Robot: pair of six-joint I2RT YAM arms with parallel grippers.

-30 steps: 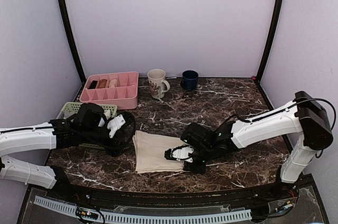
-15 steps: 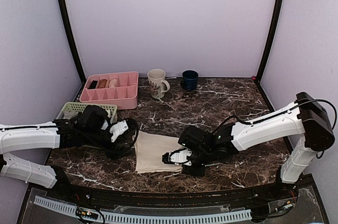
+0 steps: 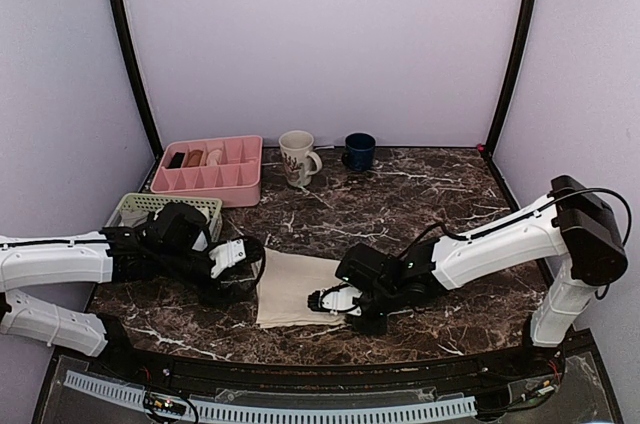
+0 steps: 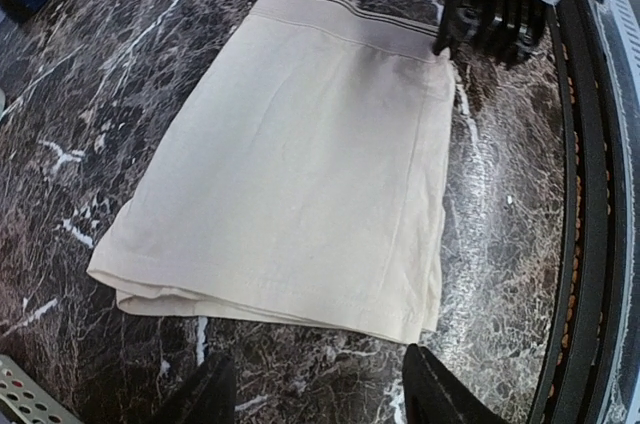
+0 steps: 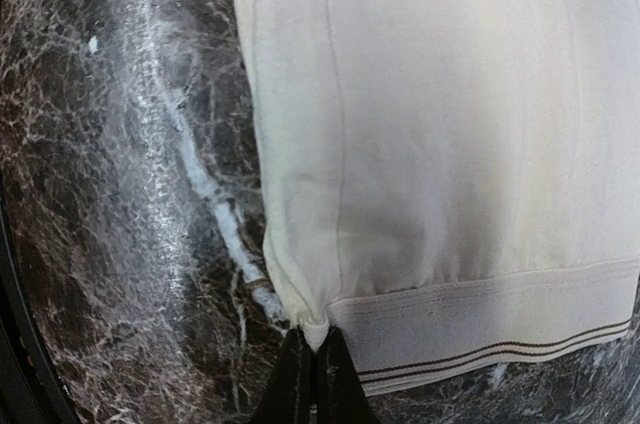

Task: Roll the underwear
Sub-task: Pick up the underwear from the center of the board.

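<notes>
The cream-beige underwear (image 3: 293, 287) lies folded flat on the marble table between the arms. In the left wrist view (image 4: 300, 164) its striped waistband is at the far end. My right gripper (image 3: 330, 299) is shut, pinching the near corner of the underwear at the waistband, seen in the right wrist view (image 5: 312, 344), where the fabric (image 5: 440, 124) bunches at the fingertips. My left gripper (image 3: 238, 262) is open and empty, its fingers (image 4: 430, 394) just short of the underwear's left hem, low over the table.
A pink divided tray (image 3: 209, 168) with small items stands at the back left. A green mesh basket (image 3: 140, 206) sits behind the left arm. A cream patterned mug (image 3: 296, 158) and a dark blue cup (image 3: 359, 151) stand at the back.
My left gripper has moved slightly toward the front of the table. My right gripper has closed on the waistband corner.
</notes>
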